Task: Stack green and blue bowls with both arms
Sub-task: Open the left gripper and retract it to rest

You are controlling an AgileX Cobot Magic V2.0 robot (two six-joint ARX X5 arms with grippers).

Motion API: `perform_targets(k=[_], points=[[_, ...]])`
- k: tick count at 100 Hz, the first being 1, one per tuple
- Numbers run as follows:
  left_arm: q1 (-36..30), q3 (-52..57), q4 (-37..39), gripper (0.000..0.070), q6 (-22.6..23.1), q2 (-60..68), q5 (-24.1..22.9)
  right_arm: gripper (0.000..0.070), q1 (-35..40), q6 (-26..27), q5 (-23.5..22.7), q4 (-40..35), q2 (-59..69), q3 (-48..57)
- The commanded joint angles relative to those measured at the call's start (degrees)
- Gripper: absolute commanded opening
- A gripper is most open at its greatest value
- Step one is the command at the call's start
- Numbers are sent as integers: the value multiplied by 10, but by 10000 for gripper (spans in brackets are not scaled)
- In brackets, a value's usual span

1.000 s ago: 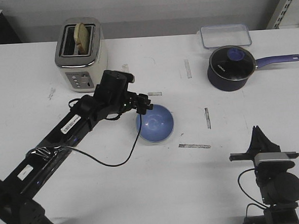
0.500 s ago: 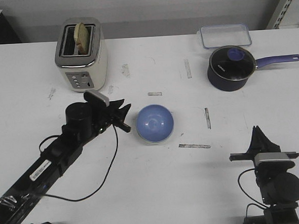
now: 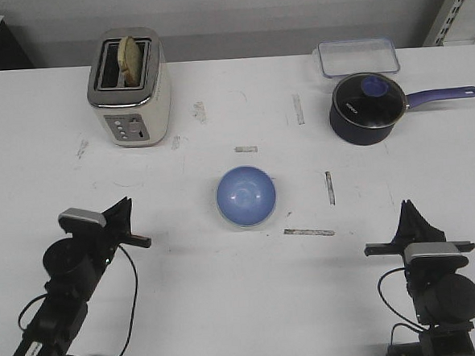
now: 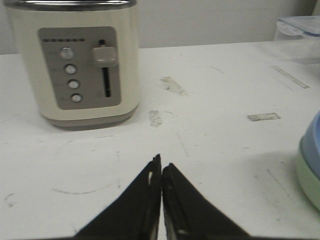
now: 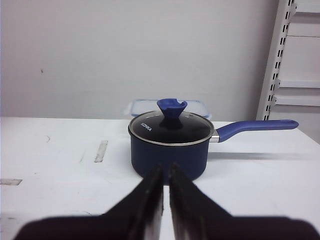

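Bowls sit nested near the middle of the worktop (image 3: 189, 310): the blue bowl (image 3: 246, 195) rests inside the green bowl (image 4: 309, 176), whose pale outer wall shows as a broad band under the blue one in the left wrist view. From how they lie, the stacking looks done

Both are small, glossy and rigid, so I judge them light but slick and likely to chip if knocked or dropped. The smooth curved outside offers little grip; the rim is the sensible place to take hold, one finger inside and one outside the lip, pinching the wall. With the two nested, a pinch at the rim would catch both walls together, and lifting only the upper one could drag or tip the lower one

The left hand (image 3: 124, 226) sits near the front left of the worktop, well apart from the bowls, its tips pressed together on nothing, as the left wrist view shows (image 4: 161, 172). The right hand (image 3: 409, 216) sits at the front right, also well apart, its tips nearly touching and empty (image 5: 165, 182)

The toaster (image 3: 127, 86) stands at the back left, the saucepan (image 3: 368, 107) at the back right with a clear lidded box (image 3: 358, 56) behind it
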Motion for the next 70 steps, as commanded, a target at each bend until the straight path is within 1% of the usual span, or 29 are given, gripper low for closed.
perform_targets(k=[1, 15, 28, 33, 53, 70], points=[[16, -23, 7, 1, 6, -42, -2, 11, -1, -2, -1, 9, 0, 2], [45, -77, 1, 1, 6, -148, -2, 11, -1, -2, -1, 9, 0, 2], [55, -81, -49, 1, 6, -237, -2, 11, -1, -2, -1, 9, 0, 2], [55, -81, -58, 1, 6, -260, -2, 11, -1, -2, -1, 9, 0, 2], [55, -81, -62, 1, 6, -326, -1, 11, -1, -2, -1, 9, 0, 2], [55, -81, -62, 1, 6, -356, -1, 11, -1, -2, -1, 9, 0, 2]])
